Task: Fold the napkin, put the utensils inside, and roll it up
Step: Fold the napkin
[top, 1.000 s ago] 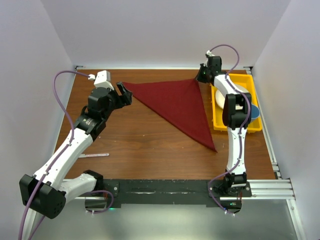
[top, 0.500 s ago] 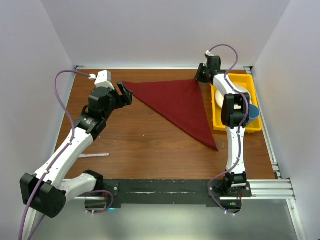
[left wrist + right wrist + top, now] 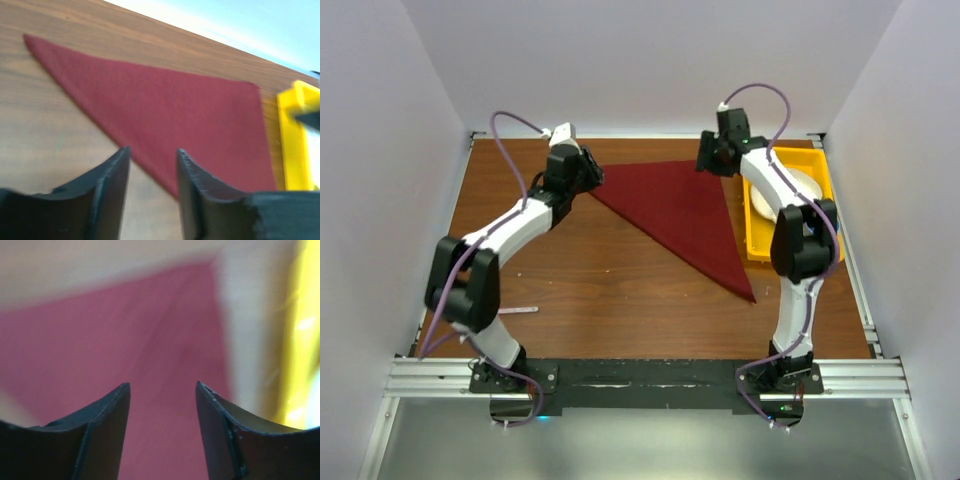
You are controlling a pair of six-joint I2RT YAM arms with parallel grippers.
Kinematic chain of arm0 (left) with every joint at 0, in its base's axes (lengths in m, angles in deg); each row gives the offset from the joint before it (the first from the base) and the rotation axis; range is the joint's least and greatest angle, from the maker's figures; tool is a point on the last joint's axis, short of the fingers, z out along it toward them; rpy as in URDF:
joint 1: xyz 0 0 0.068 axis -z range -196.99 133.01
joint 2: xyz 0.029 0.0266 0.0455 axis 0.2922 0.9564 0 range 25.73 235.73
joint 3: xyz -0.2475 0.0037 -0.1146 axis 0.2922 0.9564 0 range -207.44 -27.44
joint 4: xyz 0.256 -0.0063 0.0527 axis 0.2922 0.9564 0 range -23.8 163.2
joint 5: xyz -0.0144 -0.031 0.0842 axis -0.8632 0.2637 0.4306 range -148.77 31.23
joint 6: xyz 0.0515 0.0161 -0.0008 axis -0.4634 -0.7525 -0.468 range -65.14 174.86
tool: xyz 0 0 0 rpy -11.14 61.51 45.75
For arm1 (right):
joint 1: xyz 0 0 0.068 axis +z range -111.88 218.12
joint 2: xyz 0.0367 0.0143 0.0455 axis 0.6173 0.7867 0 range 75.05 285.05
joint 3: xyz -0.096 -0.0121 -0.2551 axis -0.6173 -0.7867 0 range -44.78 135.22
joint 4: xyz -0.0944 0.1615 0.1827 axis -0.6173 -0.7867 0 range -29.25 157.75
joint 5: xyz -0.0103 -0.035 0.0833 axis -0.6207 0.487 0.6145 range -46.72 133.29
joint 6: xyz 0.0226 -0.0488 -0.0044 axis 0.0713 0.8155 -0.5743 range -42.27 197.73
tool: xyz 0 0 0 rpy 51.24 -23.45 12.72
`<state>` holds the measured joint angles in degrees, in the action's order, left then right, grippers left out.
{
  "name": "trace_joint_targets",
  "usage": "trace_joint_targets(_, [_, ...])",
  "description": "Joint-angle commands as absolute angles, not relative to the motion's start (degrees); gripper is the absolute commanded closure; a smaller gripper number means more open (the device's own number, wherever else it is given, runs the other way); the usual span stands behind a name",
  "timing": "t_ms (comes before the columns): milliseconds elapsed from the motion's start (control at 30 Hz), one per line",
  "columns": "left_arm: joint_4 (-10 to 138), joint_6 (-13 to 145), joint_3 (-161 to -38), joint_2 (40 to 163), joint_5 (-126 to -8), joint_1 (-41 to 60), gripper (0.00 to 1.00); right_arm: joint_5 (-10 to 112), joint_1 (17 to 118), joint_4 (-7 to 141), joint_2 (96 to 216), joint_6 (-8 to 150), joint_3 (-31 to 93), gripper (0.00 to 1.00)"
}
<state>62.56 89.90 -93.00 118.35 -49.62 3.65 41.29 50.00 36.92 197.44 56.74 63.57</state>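
Note:
The maroon napkin (image 3: 685,215) lies flat on the wooden table, folded into a triangle; it also fills much of the left wrist view (image 3: 165,105) and the right wrist view (image 3: 125,350). My left gripper (image 3: 588,172) hovers at the napkin's left corner, its jaws open with a narrow gap and nothing between them (image 3: 152,152). At the top right corner my right gripper (image 3: 706,160) is well above the cloth, open and empty (image 3: 162,385). One silvery utensil (image 3: 506,311) lies on the table at the near left, far from both grippers.
A yellow tray (image 3: 758,240) holding a white plate (image 3: 802,184) stands right of the napkin, close to the right arm; its rim shows in the left wrist view (image 3: 290,145). White walls enclose the table on the back and sides.
The left arm moved right and lower near the napkin's left corner and its jaws narrowed. The right gripper opened off the napkin's top right corner and shifted slightly left.

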Motion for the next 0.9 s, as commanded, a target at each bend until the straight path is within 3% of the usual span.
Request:
trace_joint_targets(0, [58.7, 91.3, -102.8, 128.5, -52.2, -0.5, 0.67, 39.6, 56.3, 35.4, 186.2, 52.7, 50.3, 0.44])
trace_joint_targets(200, [55.7, 87.8, -109.4, 139.6, -54.1, -3.8, 0.79, 39.2, 56.6, 33.2, 173.3, 55.9, 33.3, 0.48])
trace_joint_targets(467, [57.9, 86.3, -118.5, 150.5, -53.8, -6.4, 0.79, 36.3, 54.5, 33.7, 158.5, 49.3, 12.6, 0.54])
trace_joint_targets(800, [58.6, 85.0, -120.1, 154.6, -53.8, -8.2, 0.79, 32.7, 49.0, 34.6, 156.0, 44.1, 1.9, 0.57])
trace_joint_targets(867, [59.1, 84.8, -119.9, 155.0, -53.9, -8.3, 0.79, 33.3, 49.0, 35.2, 155.6, 43.5, -0.4, 0.66])
